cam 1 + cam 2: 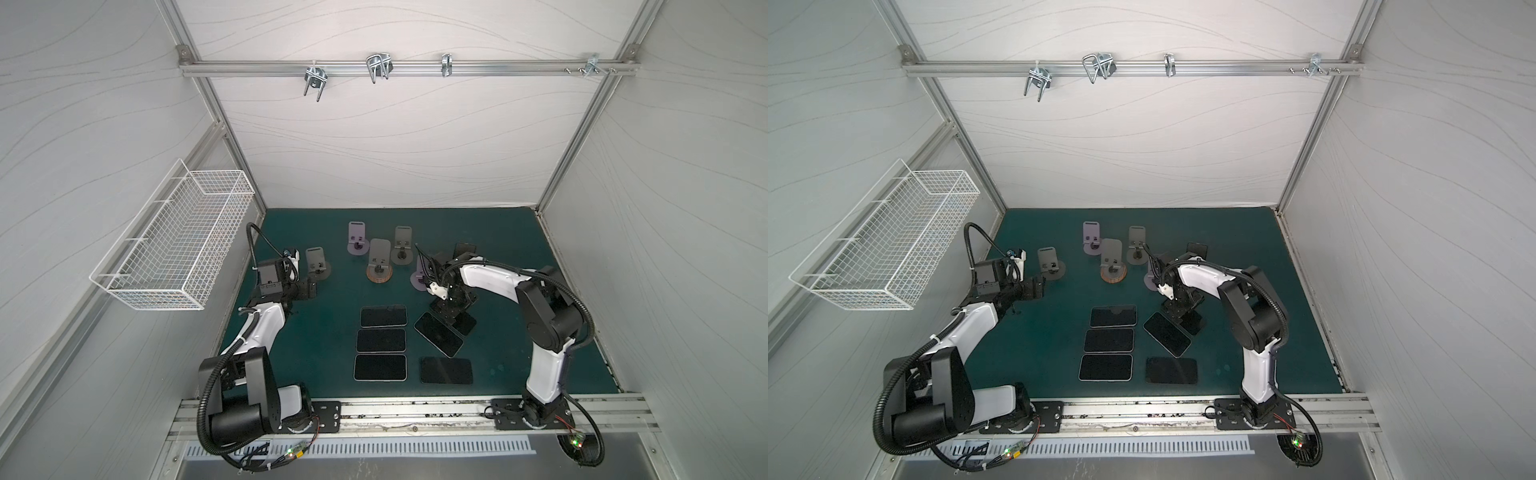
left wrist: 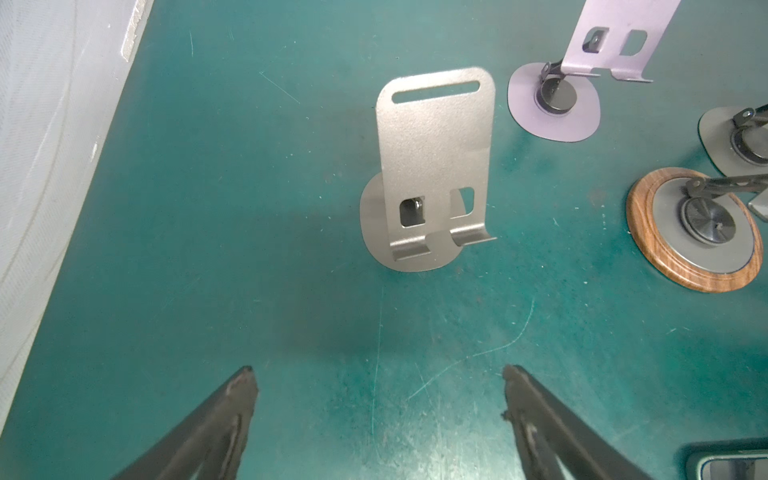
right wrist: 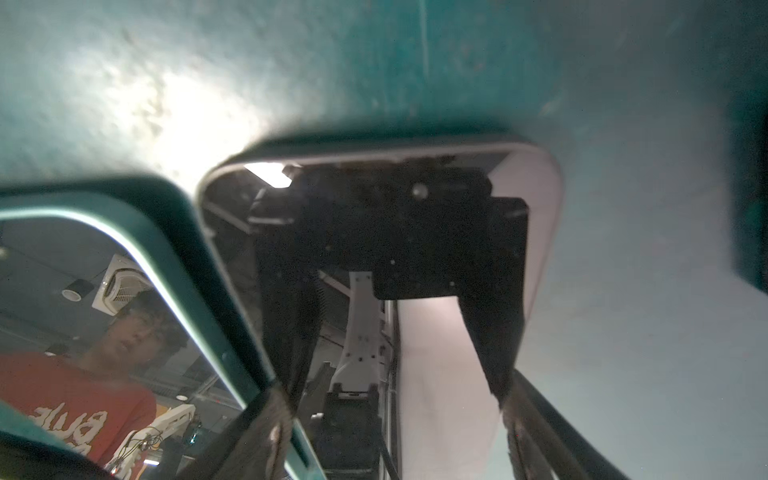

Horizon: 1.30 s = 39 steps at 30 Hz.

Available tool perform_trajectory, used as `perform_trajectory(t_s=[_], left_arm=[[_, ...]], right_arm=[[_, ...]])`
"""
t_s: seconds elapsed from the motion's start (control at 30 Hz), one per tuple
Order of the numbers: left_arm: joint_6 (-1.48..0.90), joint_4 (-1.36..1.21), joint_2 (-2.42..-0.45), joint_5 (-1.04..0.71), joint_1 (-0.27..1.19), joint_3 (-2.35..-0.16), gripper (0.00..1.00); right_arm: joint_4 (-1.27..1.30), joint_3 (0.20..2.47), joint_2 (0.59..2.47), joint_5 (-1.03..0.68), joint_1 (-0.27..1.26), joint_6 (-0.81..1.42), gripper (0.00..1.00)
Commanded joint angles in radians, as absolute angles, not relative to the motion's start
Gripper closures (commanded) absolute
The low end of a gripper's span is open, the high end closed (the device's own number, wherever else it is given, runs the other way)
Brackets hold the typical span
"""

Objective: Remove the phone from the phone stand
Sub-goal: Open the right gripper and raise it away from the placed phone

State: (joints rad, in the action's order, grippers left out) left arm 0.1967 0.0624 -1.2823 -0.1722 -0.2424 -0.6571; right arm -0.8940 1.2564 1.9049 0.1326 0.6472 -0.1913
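Observation:
A dark phone (image 3: 440,353) lies flat on the green mat (image 1: 316,332), and my right gripper (image 3: 392,409) stands over it, open, with one finger by each long edge. In a top view this phone (image 1: 467,324) shows partly under the gripper (image 1: 449,309). Behind the right arm a dark phone (image 1: 464,249) leans on a stand at the back right. My left gripper (image 2: 378,374) is open and empty. It hangs low over the mat and faces an empty grey stand (image 2: 432,174), which in a top view is the leftmost stand (image 1: 318,264).
Several other phones lie on the mat: three in a column (image 1: 381,340), one slanted (image 1: 438,334) and one at the front (image 1: 446,370). Empty stands: purple (image 1: 357,239), wood-based (image 1: 379,266), grey (image 1: 402,245). A purple one (image 1: 417,278) is partly hidden. A wire basket (image 1: 178,237) hangs on the left wall.

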Motion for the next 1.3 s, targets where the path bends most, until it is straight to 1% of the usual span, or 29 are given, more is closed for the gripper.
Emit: perform_trajectory(t_s=[0.0,0.4,0.67,0.83,0.93,1.0,1.07,1.17,1.27], left_arm=[[0.192,0.046,-1.267,-0.18,-0.247,-0.675,0.06],[0.192,0.044,-1.265,-0.182,-0.245,-0.675,0.06],[0.192,0.046,-1.266,-0.181,-0.246,-0.675,0.06],[0.192,0.046,-1.266,-0.181,-0.246,-0.674,0.06],[0.192,0.046,-1.266,-0.18,-0.246,-0.675,0.06],[0.19,0.042,-1.266,-0.178,-0.245,-0.675,0.06],[0.187,0.046,-1.268,-0.17,-0.246,-0.676,0.06],[0.185,0.043,-1.268,-0.166,-0.246,-0.675,0.06],[0.184,0.042,-1.265,-0.164,-0.246,-0.673,0.06]], right_arm=[[-0.908,1.234,1.947,0.143,0.648,-0.204,0.2],[-0.9,1.256,1.871,0.158,0.663,-0.202,0.19],[-0.914,1.31,1.708,0.138,0.699,-0.209,0.17],[-0.884,1.322,1.564,0.17,0.733,-0.223,0.16],[-0.752,1.27,1.41,0.159,0.752,-0.233,0.13],[-0.613,1.193,1.287,0.151,0.751,-0.228,0.1],[-0.457,1.101,1.169,0.186,0.745,-0.22,0.06],[-0.246,0.956,1.002,0.219,0.691,-0.173,0.03],[-0.075,0.807,0.846,0.187,0.578,-0.072,0.02]])
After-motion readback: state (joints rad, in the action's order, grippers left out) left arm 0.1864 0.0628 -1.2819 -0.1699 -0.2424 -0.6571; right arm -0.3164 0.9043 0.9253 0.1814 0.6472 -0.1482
